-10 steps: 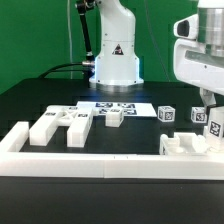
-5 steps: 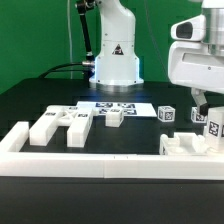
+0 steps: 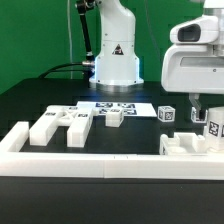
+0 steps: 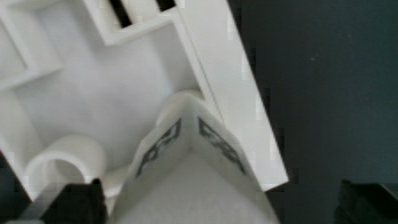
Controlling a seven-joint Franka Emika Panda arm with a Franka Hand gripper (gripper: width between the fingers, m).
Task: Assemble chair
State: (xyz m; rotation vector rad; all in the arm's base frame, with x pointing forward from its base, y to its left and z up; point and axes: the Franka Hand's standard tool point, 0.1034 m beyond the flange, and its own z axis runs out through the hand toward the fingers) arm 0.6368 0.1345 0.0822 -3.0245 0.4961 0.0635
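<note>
Chair pieces [image 3: 62,124] at exterior view's left, marker board [image 3: 118,104] behind, border rail [image 3: 100,161] in front

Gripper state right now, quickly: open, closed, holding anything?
Gripper: open, holding nothing; its jaws stand wide apart over the tagged chair piece.

Exterior view faces the arm [image 3: 115,50] across the table [image 3: 40,98]; wrist view sits close above their shared chair piece [image 3: 182,146] [image 4: 80,105].
</note>
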